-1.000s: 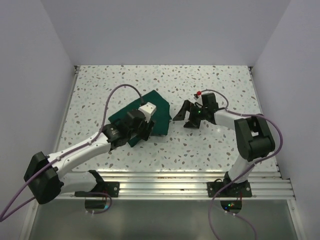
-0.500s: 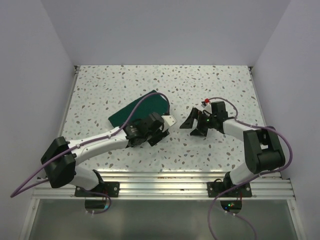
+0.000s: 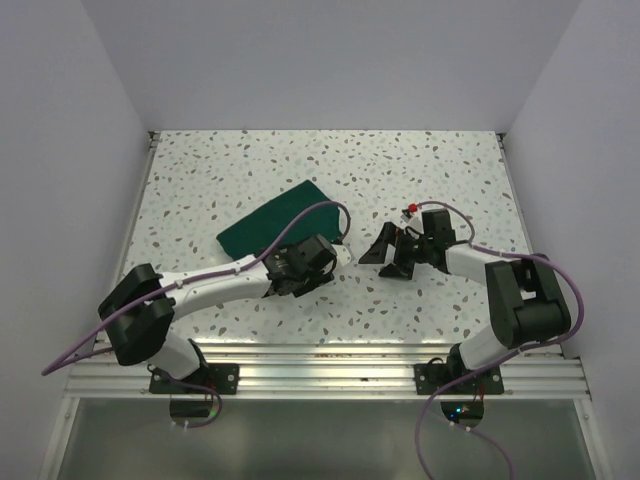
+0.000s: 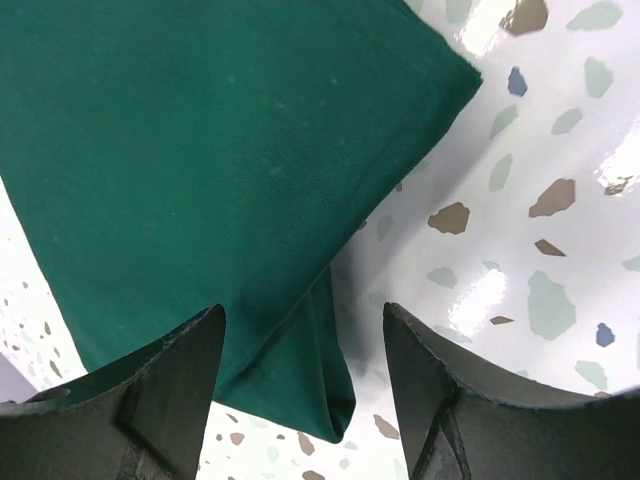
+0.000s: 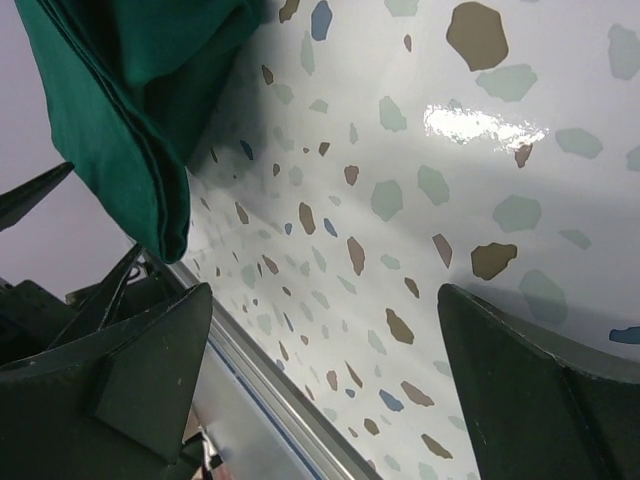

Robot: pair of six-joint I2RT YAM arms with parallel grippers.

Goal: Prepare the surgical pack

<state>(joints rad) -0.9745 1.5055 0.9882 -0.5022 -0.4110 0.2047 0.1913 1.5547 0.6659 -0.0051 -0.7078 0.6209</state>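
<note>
left claw (image 4: 302,312): jaws wide apart and gripping nothing; it sits low at the near right end of the green cloth bundle (image 4: 200,150), whose folded edge runs into the gap between the jaws. whether a finger touches the fabric cannot be told.
left claw fingers (image 4: 165,395): matt black, broad and wedge-shaped, tapering to blunt tips.
right claw (image 5: 325,290): jaws spread fully and empty, hanging close above bare bench (image 5: 450,200), its open side turned towards the bundle's end and apart from it.
right claw fingers (image 5: 140,375): the same dull black plastic, flat-faced and angular.
green cloth bundle: dark green woven fabric, smooth and matt, folded into a flat oblong. stacked layers show along its rounded edge in the right wrist view. it lies askew on the left-centre of the bench, long side running from near left to far right, with the left claw at its near right end and the right claw to its right.
bench: glossy white terrazzo-look surface, flecked with grey, brown and blue chips, throwing bright glare.
rail (image 3: 330,372): ribbed aluminium strip along the near edge of the bench, carrying both arm bases.
</note>
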